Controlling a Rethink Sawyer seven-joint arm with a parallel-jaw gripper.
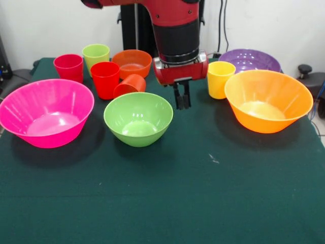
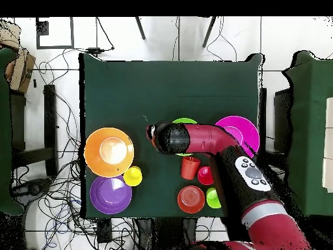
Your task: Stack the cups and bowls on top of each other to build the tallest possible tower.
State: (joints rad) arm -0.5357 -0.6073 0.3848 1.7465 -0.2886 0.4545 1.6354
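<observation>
From the front, my gripper point(image 1: 182, 99) hangs below my red and black wrist with its two dark fingers drawn narrow, nearly together, holding nothing, well above the dark green cloth point(image 1: 203, 193) between the green bowl point(image 1: 138, 118) and the yellow cup point(image 1: 220, 79). Everything here is glossy, smooth plastic on a matte, felt-like cover. The pink bowl point(image 1: 45, 113) is large and flared and stands alone at one side, not stacked on anything; the green one beside it is rounder and deeper. The orange-yellow bowl point(image 1: 268, 100) flares wide and lets light through, with the purple bowl point(image 1: 250, 59) behind it. Farther back sit the crimson cup point(image 1: 68, 67), the lime cup point(image 1: 96, 56) and the small orange-red bowl point(image 1: 132, 63), all upright. The red cup point(image 1: 105, 79) stands upright, and the orange cup point(image 1: 130, 85) lies tipped on its side against it. I can read no writing on any piece. From overhead, my arm point(image 2: 214, 140) crosses the green bowl point(image 2: 185, 121) and part of the pink bowl point(image 2: 241, 129), and my fingers are hidden there. The orange-yellow bowl point(image 2: 109, 152), purple bowl point(image 2: 110, 194) and yellow cup point(image 2: 133, 176) cluster together, well apart from the small orange-red bowl point(image 2: 191, 199). A grey panel with small buttons point(image 2: 250, 174) sits on my forearm; its markings are too small to read.
</observation>
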